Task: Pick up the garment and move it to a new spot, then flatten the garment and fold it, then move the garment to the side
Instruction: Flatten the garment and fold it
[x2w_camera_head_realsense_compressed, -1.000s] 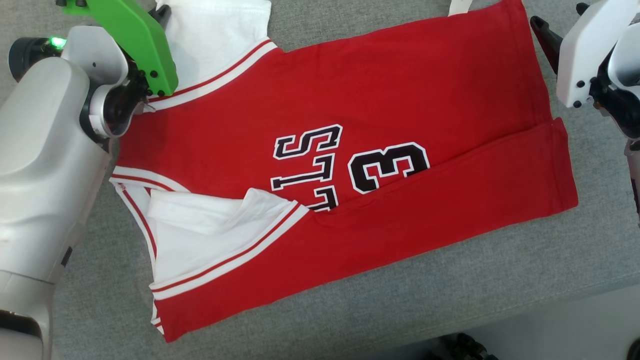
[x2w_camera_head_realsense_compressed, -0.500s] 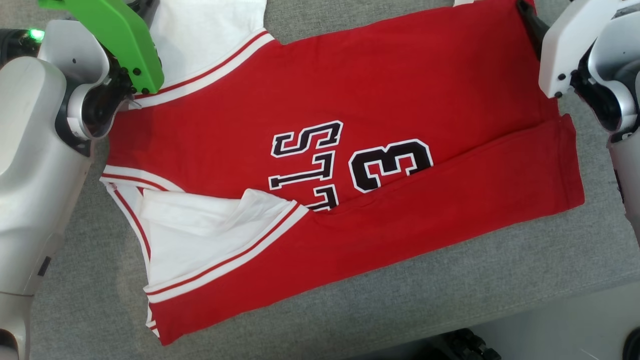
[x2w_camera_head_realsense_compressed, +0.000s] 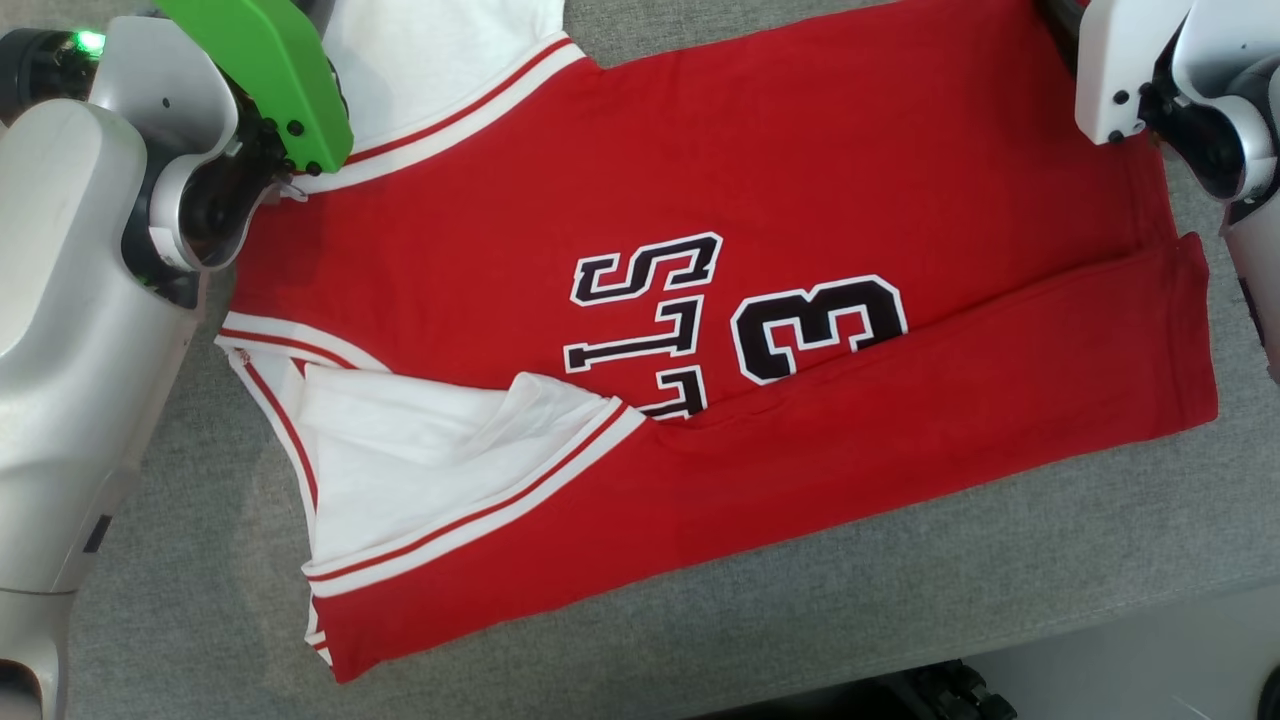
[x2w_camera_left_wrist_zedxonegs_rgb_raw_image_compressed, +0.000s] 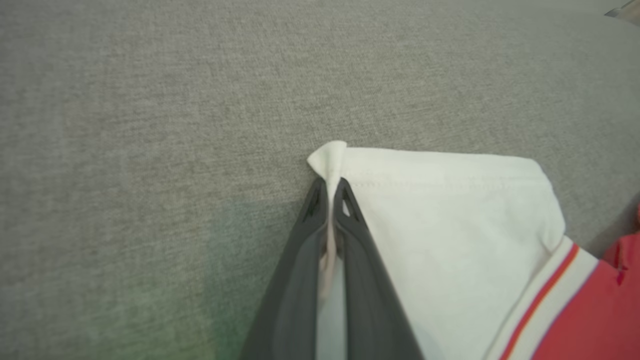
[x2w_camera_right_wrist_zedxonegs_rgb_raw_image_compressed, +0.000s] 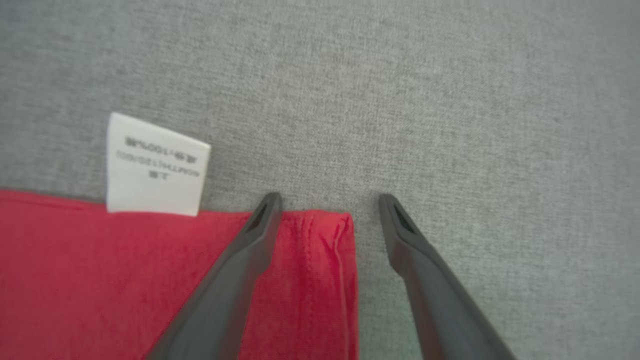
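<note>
1. Nearest, on the grey table (x2w_camera_head_realsense_compressed: 850, 580): the red garment (x2w_camera_head_realsense_compressed: 800, 150), spread flat and a little slanted, its near long edge already folded up over the body as a band (x2w_camera_head_realsense_compressed: 950, 400) that hides part of the black letters (x2w_camera_head_realsense_compressed: 650, 320)
2. At the near left: one white sleeve (x2w_camera_head_realsense_compressed: 400, 470) with red and white trim, turned inward and somewhat wrinkled
3. At the far left: left gripper (x2w_camera_left_wrist_zedxonegs_rgb_raw_image_compressed: 330, 185) closed tight on the corner of the other sleeve (x2w_camera_left_wrist_zedxonegs_rgb_raw_image_compressed: 450, 215), with pinched white cloth visible between the two fingers
4. At the far right: right gripper (x2w_camera_right_wrist_zedxonegs_rgb_raw_image_compressed: 330, 200) wide open and holding nothing, placed at the far right corner of the red hem, one finger over the cloth, the other over the table beside it; a white label (x2w_camera_right_wrist_zedxonegs_rgb_raw_image_compressed: 152, 165) just beside
5. Step in hand, by judgement: the folding, second long fold; left far corner taken, right far corner not yet taken
6. Next move, probably: lower the right fingers around the hem corner and close on the cloth alone, not the table cover; then lift both far corners at equal height and bring them toward the near band, to avoid a twisted fold
</note>
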